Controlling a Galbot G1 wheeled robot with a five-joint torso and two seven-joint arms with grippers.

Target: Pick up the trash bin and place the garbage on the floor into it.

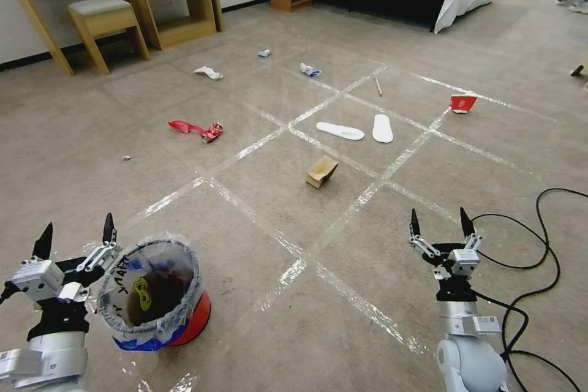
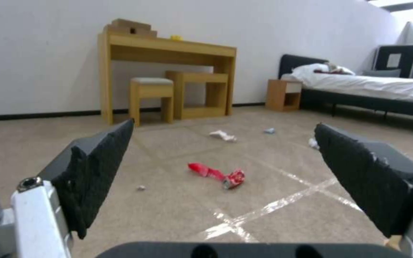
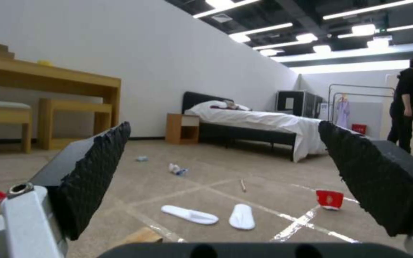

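Left end effector (image 1: 76,239) spread, beside trash bin (image 1: 160,294)

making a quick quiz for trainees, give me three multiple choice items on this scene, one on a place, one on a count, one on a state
1. Where does the small round red trash bin lined with clear plastic stand?
A. beside the left tool
B. beside the right tool
C. under the wooden desk

2. How many flat white slippers lie on the beige carpet floor?
A. one
B. two
C. four

3. What state is the right tool in?
A. shut on a slipper
B. shut on nothing
C. open, holding nothing

Answers:
1. A: in the head view the bin sits on the carpet right next to the left tool, far from the right tool.
2. B: one white slipper and a second white slipper lie side by side near the tape lines.
3. C: the right tool's black fingers stand wide apart with only floor between them.
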